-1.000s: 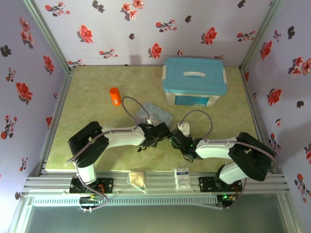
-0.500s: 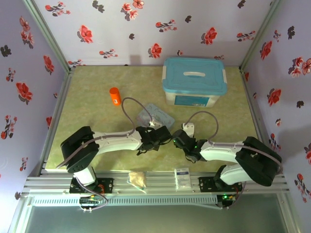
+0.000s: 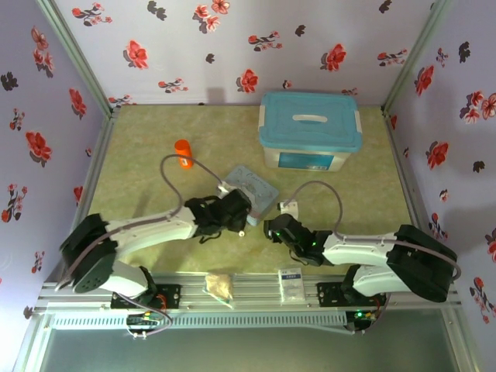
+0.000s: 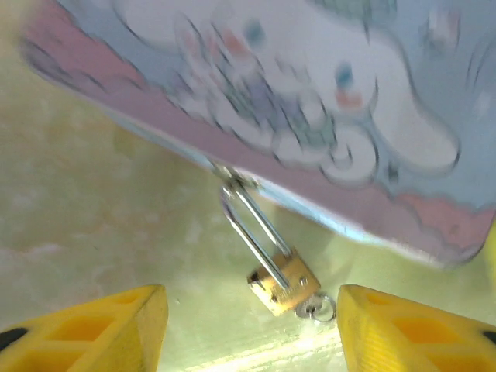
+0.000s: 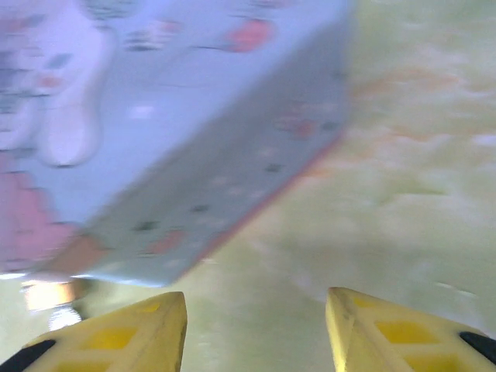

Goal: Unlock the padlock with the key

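Tabletop [image 3: 155, 132] of mottled green, walled by floral panels. Teal-lidded storage box [image 3: 310, 139] stands at 1 o'clock from table centre, lid on. Both arms stretch low over the mat and meet near centre. Left gripper [image 3: 236, 213] points toward 3 o'clock. Right gripper [image 3: 273, 227] points toward 9 o'clock, just apart from it. Pale blue cartoon tin [image 3: 249, 186] lies flat at 12 o'clock from both grippers. Orange cylinder [image 3: 183, 153] stands upright at 10 o'clock, well apart from the tin. White packet [image 3: 291, 284] and tan packet [image 3: 219, 285] sit on the front rail at 6 o'clock. In the left wrist view the left gripper [image 4: 249, 298] has its yellow fingers [image 4: 116, 318] spread wide with nothing between them. Padlock [image 4: 283, 280] lies on the mat just ahead of that gap. Its thin shackle runs toward 11 o'clock to the tin's edge, and a small metal ring [image 4: 318, 308] sits at its base. Whether the shackle is latched, cannot tell. In the right wrist view the right gripper [image 5: 256, 298] is also parted and empty, the blurred tin close ahead at 11 o'clock.
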